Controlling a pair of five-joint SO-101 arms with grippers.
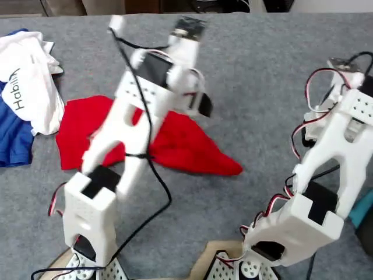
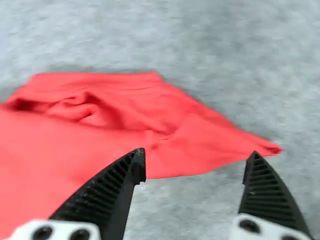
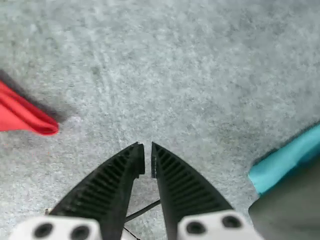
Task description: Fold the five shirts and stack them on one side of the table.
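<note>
Your left gripper (image 2: 197,152) hangs above the red shirt (image 2: 100,120) with its black ribbed fingers (image 2: 117,182) spread wide and nothing between them. One fingertip is over the shirt's near edge, the other over bare grey table (image 2: 240,60). Seen from the high view, the red shirt (image 1: 186,146) lies loosely spread and rumpled on the left-centre of the table (image 1: 262,76), partly under the left arm (image 1: 134,116), with one pointed corner stretching toward the right arm (image 1: 332,163). At the table's left edge, a white shirt (image 1: 29,81) sits in a heap on a blue shirt (image 1: 14,137), just beside the red one. Your right gripper (image 3: 147,146) is over bare table, its fingertips drawn almost together and holding nothing. The red shirt's corner (image 3: 25,117) lies to one side of it and a teal cloth (image 3: 285,162) to the other, both apart from the fingers. That teal cloth (image 1: 364,207) lies at the table's right edge, beside the right arm.
</note>
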